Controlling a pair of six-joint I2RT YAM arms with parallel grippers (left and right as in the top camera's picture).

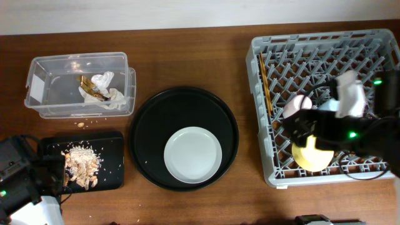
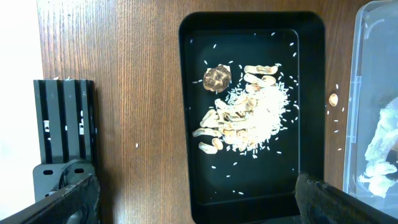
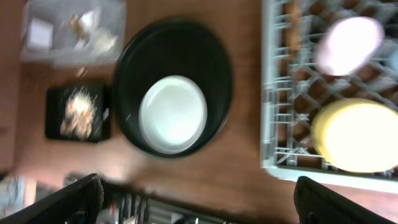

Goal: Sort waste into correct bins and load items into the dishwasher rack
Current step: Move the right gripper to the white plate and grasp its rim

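Note:
The clear tub (image 1: pixel 37 69) at the far left holds white tissue (image 1: pixel 103 81) and a gold-brown wrapper (image 1: pixel 92 95). Below it, the small black tray (image 1: pixel 112 178) carries a heap of food scraps (image 2: pixel 245 118). A pale-grey plate (image 1: pixel 192 154) lies in the round black tray (image 1: pixel 156 119). In the grey rack (image 1: pixel 312 47) are chopsticks (image 1: pixel 265 84), a pink cup (image 1: pixel 298 105) and a yellow bowl (image 1: pixel 310 156). My left gripper (image 2: pixel 199 205) hovers open over the near end of the small tray. High over the rack, my right gripper (image 3: pixel 202 202) is open and holds nothing.
A few crumbs (image 2: pixel 333 99) lie on the wood between the small tray and the tub. A black ribbed block (image 2: pixel 62 124) stands in front of the small tray. The right arm covers part of the rack's middle in the overhead view.

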